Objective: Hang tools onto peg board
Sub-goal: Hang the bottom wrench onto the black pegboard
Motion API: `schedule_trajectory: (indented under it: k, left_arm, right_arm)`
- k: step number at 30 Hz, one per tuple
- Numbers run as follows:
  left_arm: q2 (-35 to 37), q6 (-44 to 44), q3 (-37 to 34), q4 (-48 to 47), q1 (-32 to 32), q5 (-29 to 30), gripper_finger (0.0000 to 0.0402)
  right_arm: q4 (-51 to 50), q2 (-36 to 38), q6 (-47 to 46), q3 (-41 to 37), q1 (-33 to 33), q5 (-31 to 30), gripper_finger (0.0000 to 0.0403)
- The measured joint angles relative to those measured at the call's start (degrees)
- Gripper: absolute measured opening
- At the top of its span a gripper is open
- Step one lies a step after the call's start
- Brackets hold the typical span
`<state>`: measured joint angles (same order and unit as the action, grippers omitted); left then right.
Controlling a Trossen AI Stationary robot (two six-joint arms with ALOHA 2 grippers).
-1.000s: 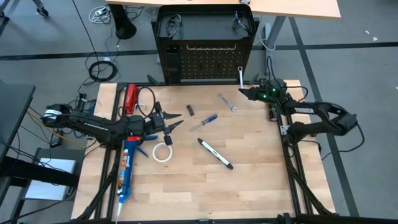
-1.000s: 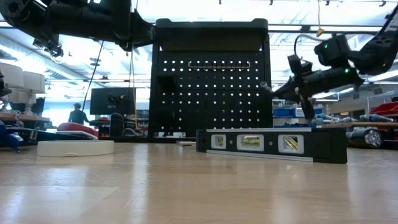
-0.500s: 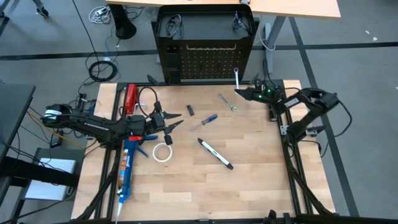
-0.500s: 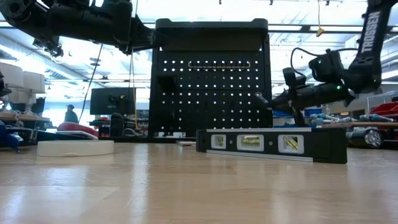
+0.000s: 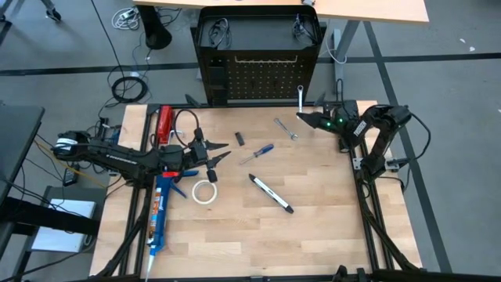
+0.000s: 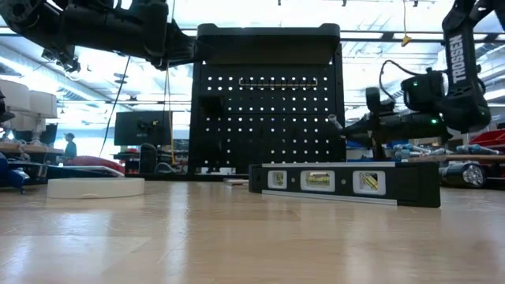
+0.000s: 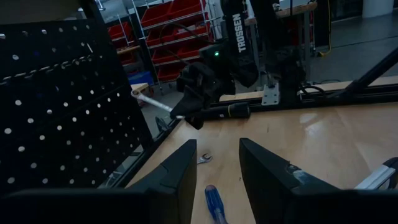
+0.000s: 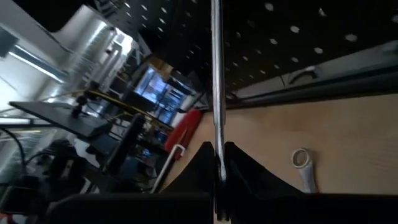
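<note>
Pinching slim silver steel wrench (image 8: pixel 217 93) between clenched right gripper (image 5: pixel 307 119) fingers, shaft ahead toward black perforated peg board (image 5: pixel 262 78) | left gripper (image 5: pixel 220 152) spread, empty | risk: thin grip, wrench pivots, misses peg.

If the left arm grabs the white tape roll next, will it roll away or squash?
The white tape roll lies flat on its side on the table, so it probably slides rather than rolls when nudged. It looks like a thin open ring, so likely light, and a hard pinch across it might flex it.
</note>
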<state>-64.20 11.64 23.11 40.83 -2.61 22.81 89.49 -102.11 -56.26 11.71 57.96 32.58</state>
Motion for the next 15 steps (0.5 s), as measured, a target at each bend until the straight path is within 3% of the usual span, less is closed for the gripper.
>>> schedule_trajectory:
  k: [15]
  left_arm:
    - [0.0, -0.33, 0.0, -0.04, 0.0, 0.04, 0.0126]
  right_arm:
    - [-0.89, -1.02, -1.84, 2.44, 0.27, 1.56, 0.0022]
